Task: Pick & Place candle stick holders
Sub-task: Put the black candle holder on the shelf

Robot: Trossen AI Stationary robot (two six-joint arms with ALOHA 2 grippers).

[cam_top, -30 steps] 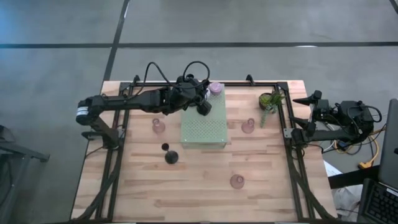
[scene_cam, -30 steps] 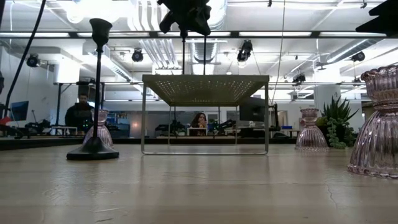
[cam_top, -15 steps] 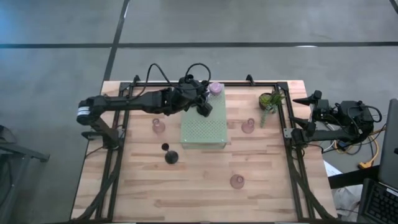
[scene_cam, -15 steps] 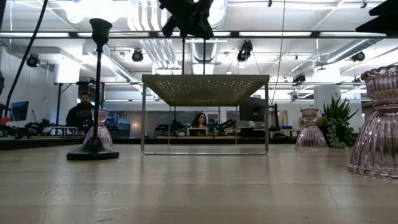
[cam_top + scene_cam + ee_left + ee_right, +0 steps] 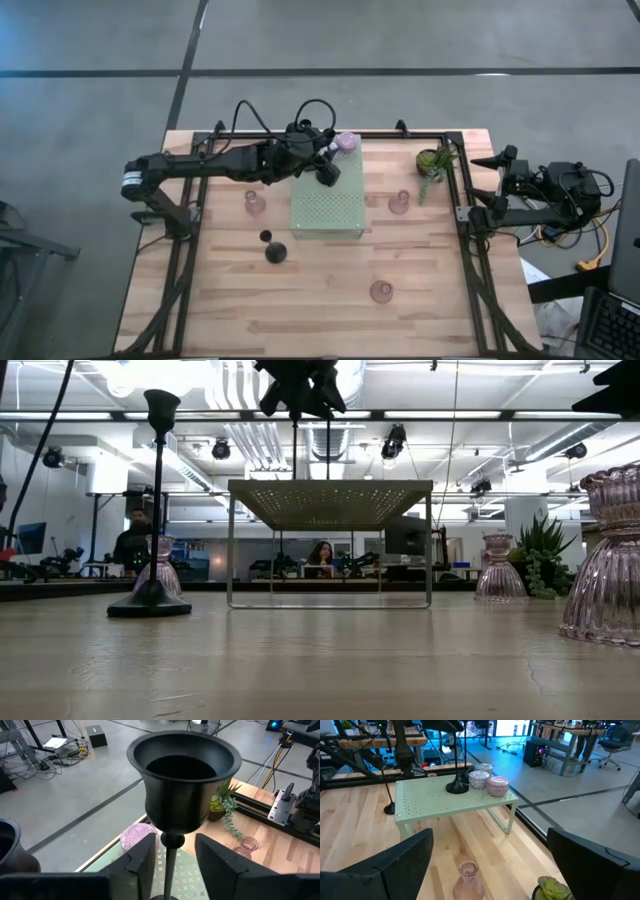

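A black thin-stemmed holder stands by its round base [image 5: 456, 787] on the far middle part of the pale green perforated shelf [image 5: 328, 205]. Its cup [image 5: 187, 775] fills the left wrist view. My left gripper [image 5: 175, 865] is open above the shelf. Its fingers stand on either side of the stem [image 5: 170, 862], with a gap on each side. Pastel round holders [image 5: 346, 142] sit on the shelf's far edge. Another black holder [image 5: 270, 248] and three pink glass ones [image 5: 255, 203] [image 5: 399, 203] [image 5: 380, 291] stand on the table. My right gripper [image 5: 495, 870] is open and empty at the table's right edge.
A small green potted plant [image 5: 435, 165] stands at the far right of the table. The shelf stands on thin legs [image 5: 230, 550], with open space beneath it. Black frame rails [image 5: 470, 250] run along the table's sides. People sit in the room behind [image 5: 322, 555].
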